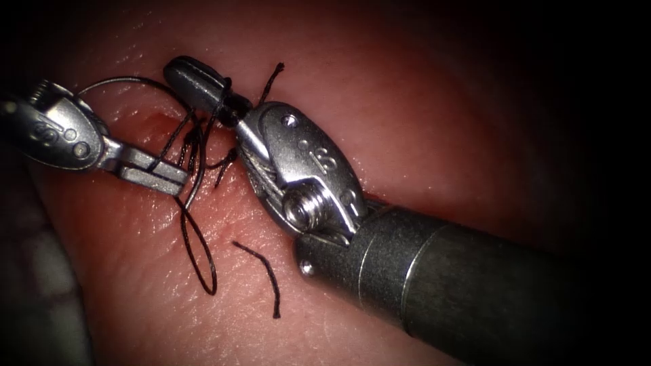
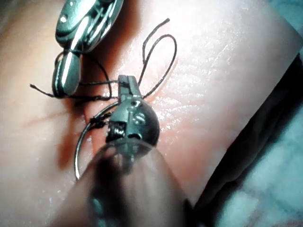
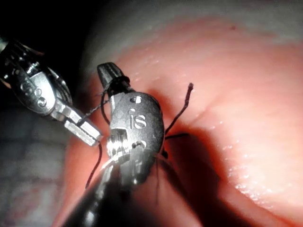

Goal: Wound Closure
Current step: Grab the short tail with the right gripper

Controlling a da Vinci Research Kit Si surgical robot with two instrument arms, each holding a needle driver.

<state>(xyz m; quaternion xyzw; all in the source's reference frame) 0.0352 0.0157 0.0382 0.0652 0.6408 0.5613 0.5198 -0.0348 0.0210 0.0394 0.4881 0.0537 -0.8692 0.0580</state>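
While the thread [image 1: 196, 169] is wound around the closed right claw [image 1: 193, 80] near its tip, a tangle of strands is seen over the cut [image 1: 159, 120] in the tissue [image 1: 420, 122], with a loop trailing toward six o'clock and a loose cut end of thread [image 1: 261, 271] lying apart at about five o'clock from the cut. A strand is clamped in the shut left claw [image 1: 163, 175], at nine o'clock from the tangle. The needle [image 2: 83, 142] is seen as a thin curve beside the left claw, held by neither tool; whether it sits in the tissue cannot be told. A knot appears to be in hand, by judgement; steady, opposed tension on both strands would be called for.
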